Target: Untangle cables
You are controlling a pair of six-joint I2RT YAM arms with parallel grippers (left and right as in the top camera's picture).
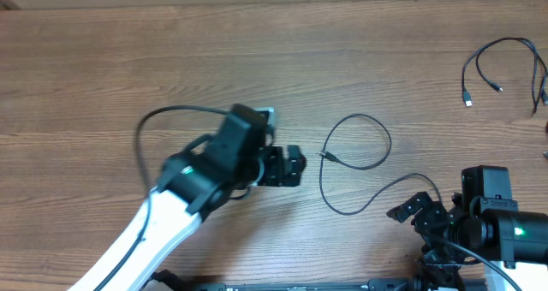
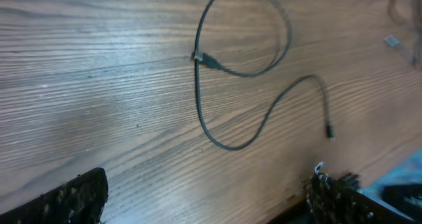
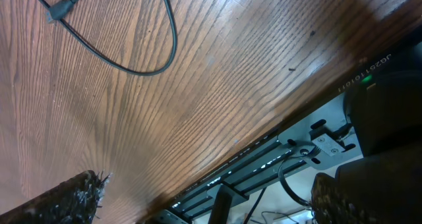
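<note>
A loose black cable (image 1: 322, 181) sprawls across the middle of the wooden surface (image 1: 128, 51), curled into one loop with its small plug (image 1: 328, 157) lying where the cord crosses itself, then running in a slack S toward the near right. The left pincer (image 1: 295, 167) hovers just left of that loop, its jaws spread wide and holding nothing; from the left wrist view the same cable (image 2: 196, 92) lies on bare wood ahead of the two dark fingertips (image 2: 72, 197), apart from both. The right pincer (image 1: 415, 210), also wide and empty, hovers well above the near right edge of the surface, with the cable's far end passing below it; they do not touch. Its wrist view shows a bend of the cord (image 3: 173, 39) and the plug (image 3: 59, 10) on the wood, with a metal frame (image 3: 264, 165) beyond the surface's edge. A second bunch of thin black cords (image 1: 511, 40), one tip silvery (image 1: 468, 100), lies in the far right corner, well apart from both arms. The left arm's own thicker black lead (image 1: 171, 111) arcs above the wood behind its pincer.
</note>
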